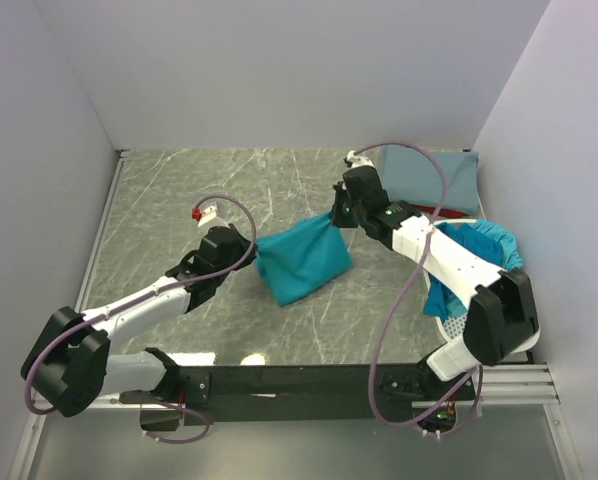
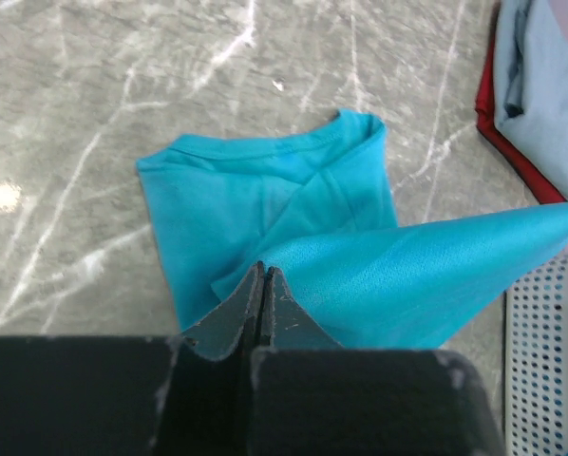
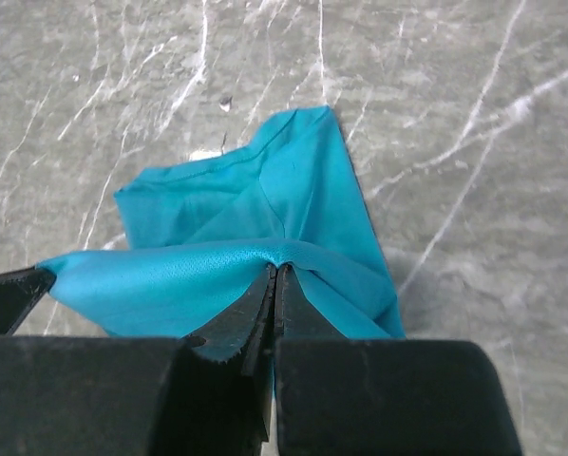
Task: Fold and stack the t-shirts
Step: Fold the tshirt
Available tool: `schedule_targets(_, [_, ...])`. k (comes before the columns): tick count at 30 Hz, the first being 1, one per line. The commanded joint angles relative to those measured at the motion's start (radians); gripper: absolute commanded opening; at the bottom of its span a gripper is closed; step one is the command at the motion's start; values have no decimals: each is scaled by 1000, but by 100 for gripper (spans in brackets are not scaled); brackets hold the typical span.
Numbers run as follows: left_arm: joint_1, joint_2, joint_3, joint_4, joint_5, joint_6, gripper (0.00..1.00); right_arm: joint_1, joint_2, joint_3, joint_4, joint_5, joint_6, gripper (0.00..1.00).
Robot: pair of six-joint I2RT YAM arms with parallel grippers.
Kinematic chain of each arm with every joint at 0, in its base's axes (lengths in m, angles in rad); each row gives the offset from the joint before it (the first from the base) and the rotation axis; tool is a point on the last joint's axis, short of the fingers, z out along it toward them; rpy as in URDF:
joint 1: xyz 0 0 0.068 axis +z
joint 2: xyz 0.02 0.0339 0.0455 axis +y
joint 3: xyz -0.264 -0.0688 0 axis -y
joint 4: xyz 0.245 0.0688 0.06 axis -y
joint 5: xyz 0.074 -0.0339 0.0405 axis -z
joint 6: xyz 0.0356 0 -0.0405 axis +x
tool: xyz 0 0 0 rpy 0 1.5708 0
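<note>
Hidden / unclear:
- Basket, white perforated plastic, mostly hidden behind right arm. Teal cloth heaped inside; shirt count unclear.
- Dark red t-shirt shows only as thin edge under folded grey-blue t-shirt, far right corner of counter.

Materials / shapes:
- Counter: grey, marble-veined.
- Teal t-shirt: fine knit, mid-counter. Lower layer lies flat, upper edge is lifted taut between claws.
- Left claw clamped on its left corner.
- Right claw clamped on its right corner.

At least two teal t-shirts, one grey-blue, one red, one basket.
</note>
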Motion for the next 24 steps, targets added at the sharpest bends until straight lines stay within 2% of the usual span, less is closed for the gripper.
schedule_targets(1, [44,31,-17,99,65,30,0,-19,59,93,53,-20,-34,0])
schedule_targets(10, [146,164,21,162,149,57,0,-51,283,248,44,-66,-51,0])
schedule_targets(21, [228,333,124,197,234,93,0,-91,455,411,-12,-88,-65,0])
schedule_targets(22, [232,347,139,193,229,93,0,-94,479,423,-18,-88,-68,3])
schedule_targets(23, [240,351,149,186,220,97,6,-94,489,444,-31,-110,-73,13])
schedule_targets(24, [242,351,156,164,208,102,16,-95,497,454,-33,-117,-83,25])
